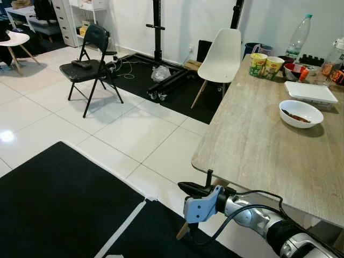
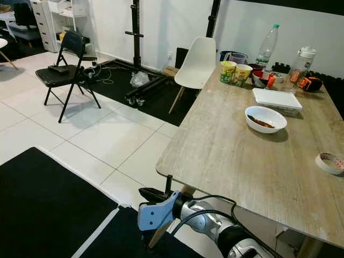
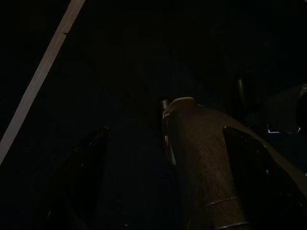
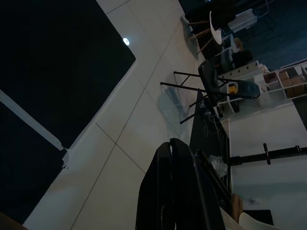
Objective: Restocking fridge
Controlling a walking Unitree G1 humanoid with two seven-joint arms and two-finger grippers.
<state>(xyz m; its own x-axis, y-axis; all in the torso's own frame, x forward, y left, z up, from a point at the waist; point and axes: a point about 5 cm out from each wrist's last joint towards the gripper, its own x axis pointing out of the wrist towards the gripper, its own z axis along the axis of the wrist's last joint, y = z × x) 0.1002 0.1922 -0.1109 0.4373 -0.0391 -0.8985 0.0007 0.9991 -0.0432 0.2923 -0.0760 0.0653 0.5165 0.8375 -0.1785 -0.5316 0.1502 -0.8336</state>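
No fridge is in sight. My right gripper [image 1: 184,187] hangs low beside the near corner of the wooden table [image 1: 258,145], pointing left over the floor. Its two black fingers [image 4: 169,158] lie pressed together with nothing between them. On the table's far end stand a clear water bottle [image 1: 298,36], two yellow-green cup noodles [image 1: 265,64], a white lidded container [image 1: 310,91] and a white bowl [image 1: 301,113] with food scraps. In the dark left wrist view my left gripper [image 3: 165,132] hangs idle, fingers apart, above the black mat.
A white chair [image 1: 222,56] stands at the table's far corner. A black folding chair [image 1: 88,59] is on the white tiles to the left, a black wheeled stand [image 1: 157,32] behind it. A black mat [image 1: 59,204] covers the near floor. A tape roll [image 2: 330,162] lies at the table's right.
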